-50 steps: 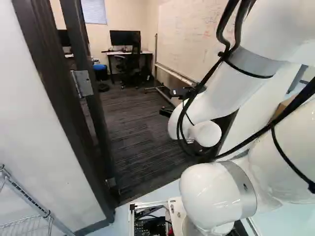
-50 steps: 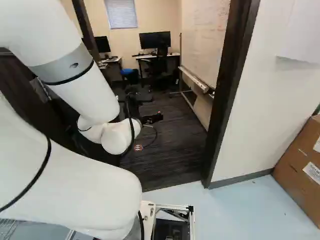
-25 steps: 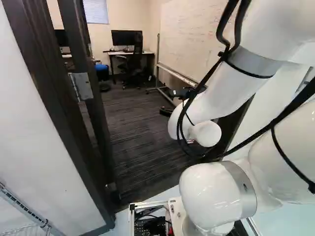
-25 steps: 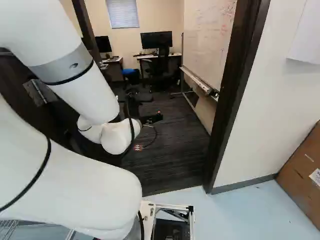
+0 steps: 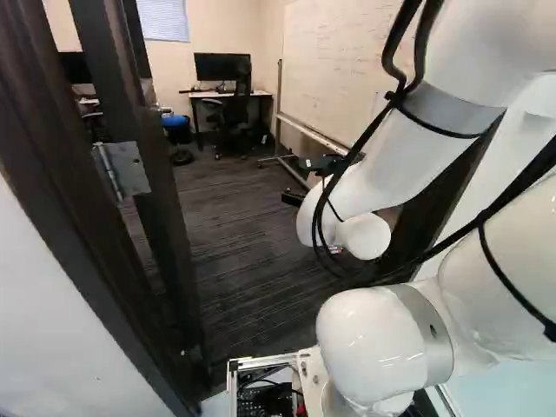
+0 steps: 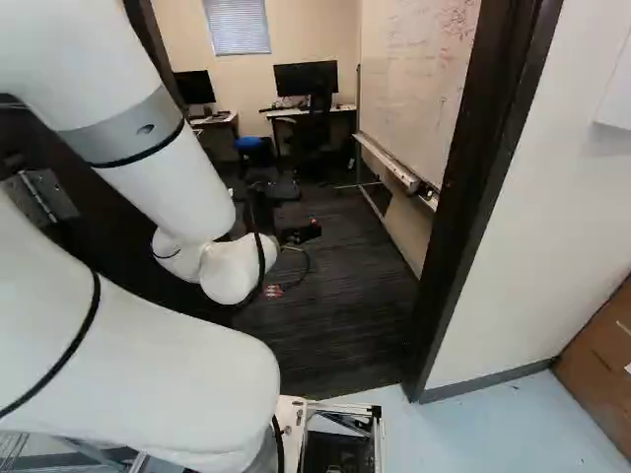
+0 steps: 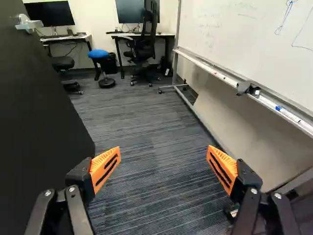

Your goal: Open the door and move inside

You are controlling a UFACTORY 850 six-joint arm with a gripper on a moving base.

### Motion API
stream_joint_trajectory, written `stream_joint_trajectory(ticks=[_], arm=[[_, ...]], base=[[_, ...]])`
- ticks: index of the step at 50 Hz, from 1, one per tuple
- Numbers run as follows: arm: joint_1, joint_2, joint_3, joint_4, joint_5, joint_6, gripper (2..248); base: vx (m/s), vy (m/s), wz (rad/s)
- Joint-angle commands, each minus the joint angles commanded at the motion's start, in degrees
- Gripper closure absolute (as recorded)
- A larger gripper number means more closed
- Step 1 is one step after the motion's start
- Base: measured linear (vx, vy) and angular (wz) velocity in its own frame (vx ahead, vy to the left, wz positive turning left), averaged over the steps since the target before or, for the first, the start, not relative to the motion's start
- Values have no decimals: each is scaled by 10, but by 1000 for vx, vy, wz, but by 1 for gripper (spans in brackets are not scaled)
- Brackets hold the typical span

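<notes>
Currently | gripper (image 6: 302, 234): released, fingers spread wide above dark carpet (image 7: 151, 147) | door (image 7: 39, 122): swung open, standing just beside the gripper on its left | arm (image 6: 173, 172): reaching past door frame (image 6: 473, 197) | whiteboard (image 7: 234, 44): to the right | office chair (image 7: 144, 46): well ahead
</notes>
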Motion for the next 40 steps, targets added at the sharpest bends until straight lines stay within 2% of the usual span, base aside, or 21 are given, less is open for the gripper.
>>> stream_joint_trajectory(ticks=[28,40], arm=[[0,0,0,0,0,0,3],[0,0,0,0,0,0,3]], base=[[208,-40,-5],[202,-4,178]])
